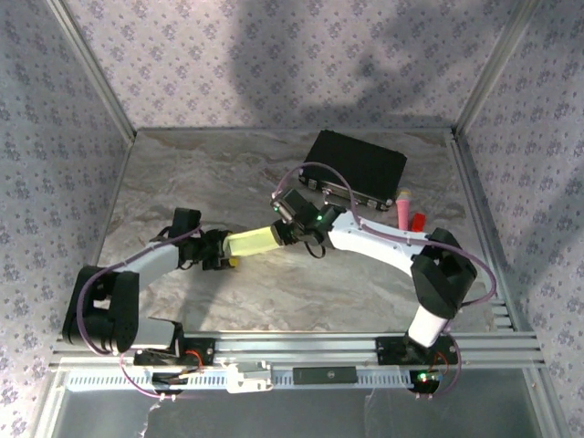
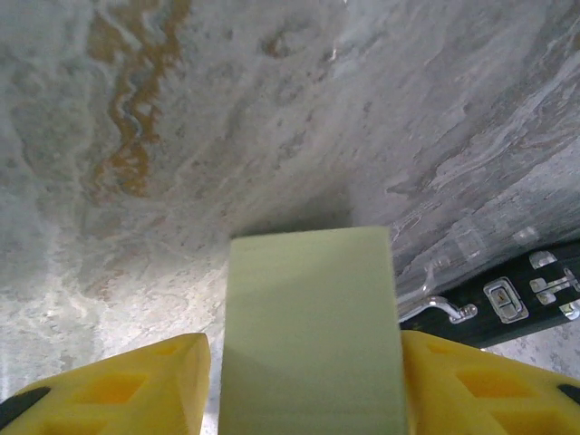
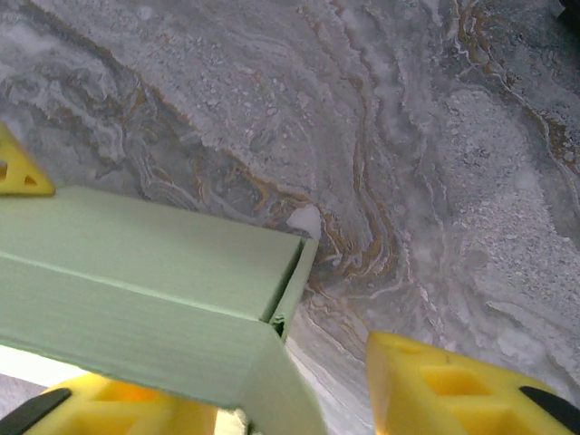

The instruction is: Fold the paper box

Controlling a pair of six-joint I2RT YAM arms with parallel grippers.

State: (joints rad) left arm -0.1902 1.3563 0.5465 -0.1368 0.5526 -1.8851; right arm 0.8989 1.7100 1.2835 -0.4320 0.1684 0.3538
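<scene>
One paper box [image 1: 251, 241] is set inside the left gripper [image 2: 304, 353], hold unclear. The right gripper [image 3: 245, 381] is open. Squeezed crooked, the box could be crushed.

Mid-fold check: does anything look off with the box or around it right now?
One thing: on the paper box, the end flap near the right gripper is not seated. A dark slit shows along its edge at the corner, so that end looks ajar. Otherwise the box looks square and uncrushed.
</scene>
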